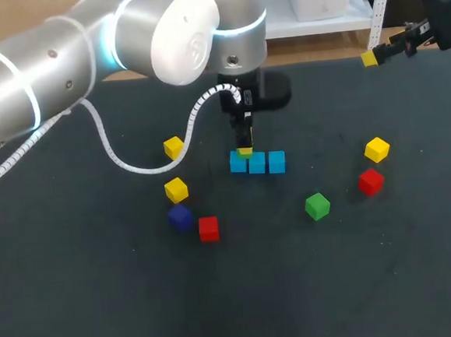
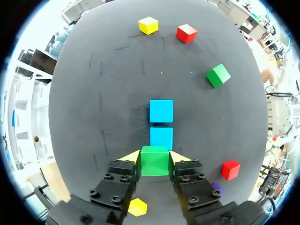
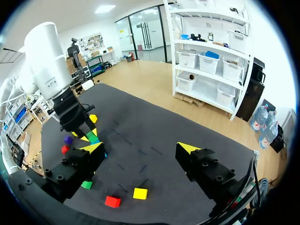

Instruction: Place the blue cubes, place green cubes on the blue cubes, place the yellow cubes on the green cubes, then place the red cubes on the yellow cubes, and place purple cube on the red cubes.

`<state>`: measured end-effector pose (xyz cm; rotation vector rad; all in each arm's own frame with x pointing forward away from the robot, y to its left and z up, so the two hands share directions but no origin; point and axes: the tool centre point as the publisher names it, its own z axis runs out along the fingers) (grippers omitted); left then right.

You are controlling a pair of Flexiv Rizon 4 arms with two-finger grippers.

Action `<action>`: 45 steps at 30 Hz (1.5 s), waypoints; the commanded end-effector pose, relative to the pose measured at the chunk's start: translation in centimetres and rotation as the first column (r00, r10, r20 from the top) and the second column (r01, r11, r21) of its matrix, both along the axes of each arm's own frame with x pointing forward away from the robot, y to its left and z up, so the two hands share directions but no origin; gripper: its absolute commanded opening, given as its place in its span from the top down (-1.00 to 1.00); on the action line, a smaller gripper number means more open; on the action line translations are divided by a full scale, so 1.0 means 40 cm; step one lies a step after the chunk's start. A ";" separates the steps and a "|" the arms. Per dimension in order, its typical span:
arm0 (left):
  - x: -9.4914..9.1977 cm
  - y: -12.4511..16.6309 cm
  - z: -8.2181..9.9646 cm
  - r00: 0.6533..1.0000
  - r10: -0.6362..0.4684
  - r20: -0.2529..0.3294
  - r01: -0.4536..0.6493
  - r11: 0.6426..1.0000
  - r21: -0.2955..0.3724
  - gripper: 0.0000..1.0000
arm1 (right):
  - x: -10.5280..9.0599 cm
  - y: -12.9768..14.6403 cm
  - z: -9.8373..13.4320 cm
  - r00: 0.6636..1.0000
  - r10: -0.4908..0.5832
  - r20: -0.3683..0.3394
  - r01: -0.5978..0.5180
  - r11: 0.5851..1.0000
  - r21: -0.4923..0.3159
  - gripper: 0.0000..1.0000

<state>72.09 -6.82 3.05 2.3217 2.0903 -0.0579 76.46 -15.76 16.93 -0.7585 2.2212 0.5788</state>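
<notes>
Three blue cubes (image 1: 257, 163) lie in a row at the table's middle. My left gripper (image 1: 244, 148) is shut on a green cube (image 2: 154, 161), holding it over the row's left-end blue cube, which is hidden under it in the left wrist view. Two blue cubes (image 2: 161, 138) show ahead of the fingers. Another green cube (image 1: 317, 206) lies to the right. Yellow cubes (image 1: 176, 189) (image 1: 174, 147) (image 1: 377, 149), red cubes (image 1: 208, 228) (image 1: 371, 181) and a purple cube (image 1: 180, 216) are scattered around. My right gripper (image 1: 386, 50) hangs open and empty at the far right edge.
The left arm's white cable (image 1: 131, 164) droops over the table near the left yellow cubes. In the right wrist view a yellow cube (image 3: 140, 193) and a red cube (image 3: 112, 201) lie below the open right gripper (image 3: 140, 149). Bare dark mat fills the front of the table.
</notes>
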 end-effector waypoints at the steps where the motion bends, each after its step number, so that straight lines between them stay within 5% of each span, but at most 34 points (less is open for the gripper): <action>1: 0.004 0.003 -0.008 1.000 0.002 -0.004 -0.001 1.000 0.002 1.00 | 0.001 0.000 -0.002 1.000 0.002 0.001 -0.002 1.000 0.003 -1.00; 30: -0.048 0.009 0.013 1.000 0.004 -0.025 -0.005 0.999 -0.035 0.91 | 0.001 0.000 -0.002 1.000 0.002 0.001 -0.002 1.000 0.003 -1.00; 45: -0.031 0.007 0.005 1.000 0.018 -0.021 -0.018 0.999 -0.027 0.87 | 0.001 0.000 -0.002 1.000 0.002 0.001 -0.002 1.000 0.003 -1.00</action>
